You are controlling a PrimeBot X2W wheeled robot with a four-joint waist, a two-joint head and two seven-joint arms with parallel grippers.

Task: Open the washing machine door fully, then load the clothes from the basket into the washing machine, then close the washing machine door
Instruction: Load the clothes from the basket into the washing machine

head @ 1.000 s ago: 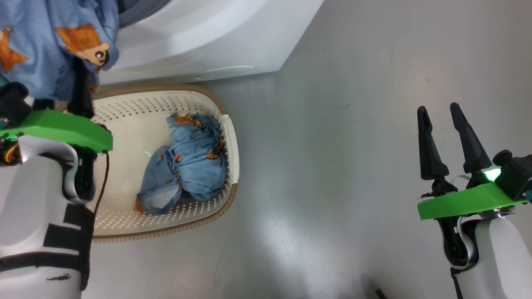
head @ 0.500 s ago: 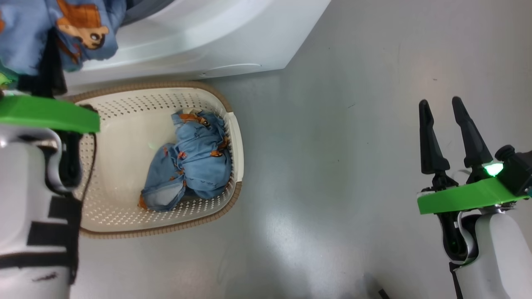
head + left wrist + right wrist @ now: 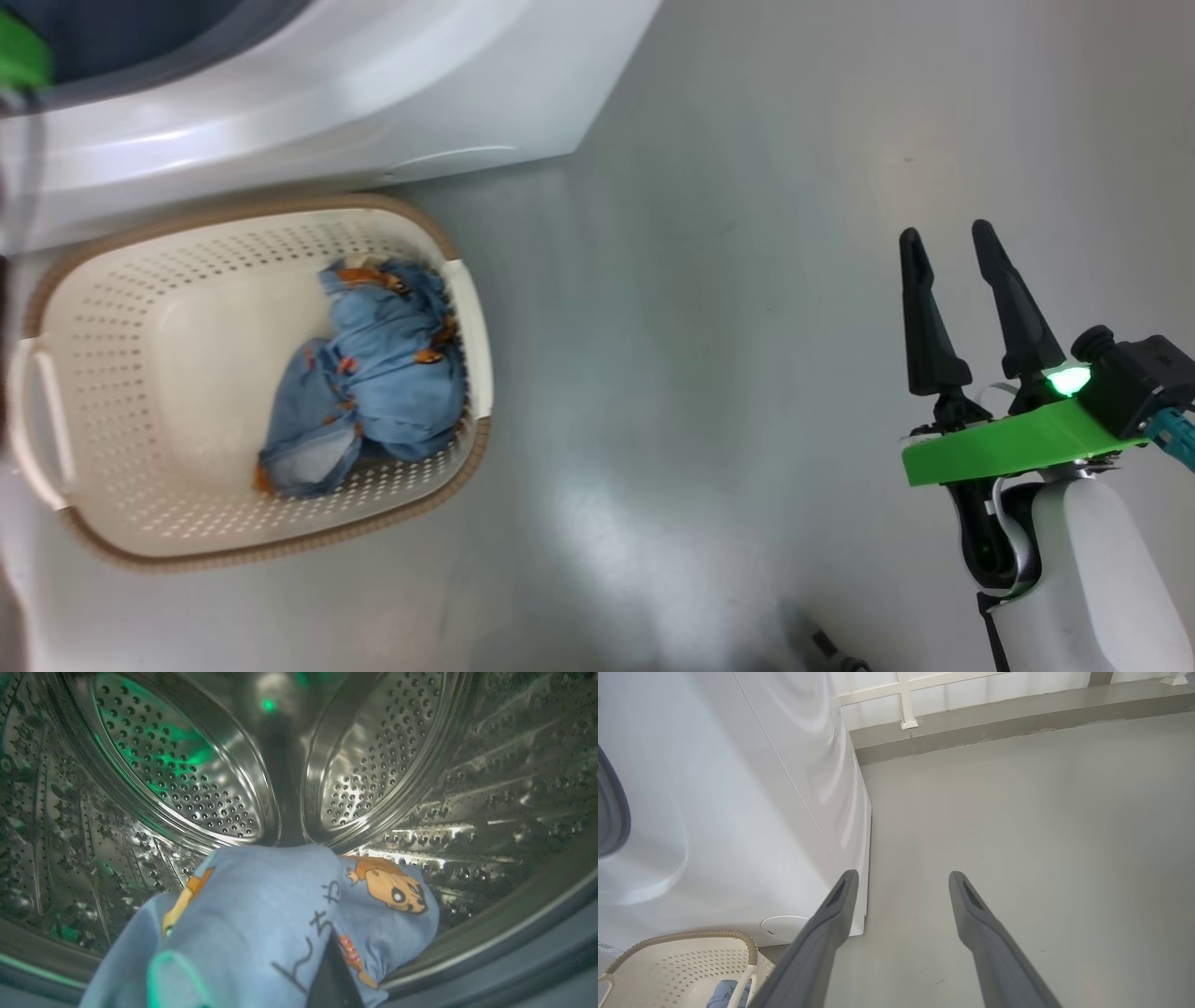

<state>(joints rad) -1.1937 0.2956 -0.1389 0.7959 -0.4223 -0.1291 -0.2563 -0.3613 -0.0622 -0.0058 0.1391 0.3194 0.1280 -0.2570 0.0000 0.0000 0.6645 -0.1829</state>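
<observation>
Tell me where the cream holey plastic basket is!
Head view, lower left: the cream perforated plastic basket sits on the grey floor, in front of the white washing machine.

Smooth glossy grey floor [image 3: 728,280], raised grey kerb [image 3: 1017,718], white railing [image 3: 903,697] above.

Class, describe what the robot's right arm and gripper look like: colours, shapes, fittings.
The right gripper has two long black tapering fingers on a flat bright-green bracket. A green light glows beside a black box. The forearm is glossy white.
</observation>
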